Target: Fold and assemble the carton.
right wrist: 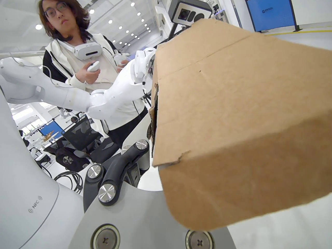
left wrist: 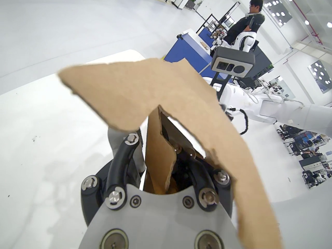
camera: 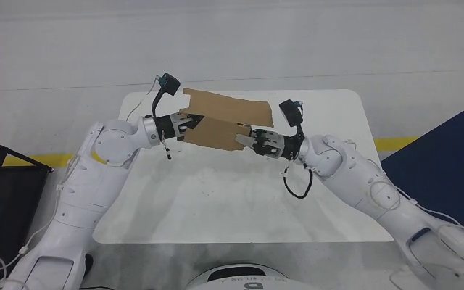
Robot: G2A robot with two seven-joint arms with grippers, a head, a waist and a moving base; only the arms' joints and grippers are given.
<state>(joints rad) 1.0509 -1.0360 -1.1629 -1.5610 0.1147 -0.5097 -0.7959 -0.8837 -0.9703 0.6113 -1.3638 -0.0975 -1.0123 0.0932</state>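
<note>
- The left gripper [left wrist: 146, 130] is partly open and opening around a brown panel of the carton [left wrist: 145, 89]. The panel stands edge-on between its fingers [left wrist: 179, 137] and reaches back toward the palm.
- Just past those fingertips, a wide flap of the same carton with a ragged edge bends across them and trails down one side of the gripper.
- The right gripper [camera: 245, 138] holds the opposite end of the carton [right wrist: 233, 104]. One finger [right wrist: 133, 172] sits against the cardboard's edge, while the other is hidden behind the panel. In the top view a fingertip overlaps the end flap, so the grip looks closed on it.
- Close in front of the right gripper, the carton shows two faces meeting at a folded corner, with a crease running across the upper face.
- Between the two grippers, the carton [camera: 225, 119] spans the gap at a slant. It is partly folded, and one panel lies beyond the other.
- Beneath both grippers and the carton lies the white table [camera: 217, 210].
</note>
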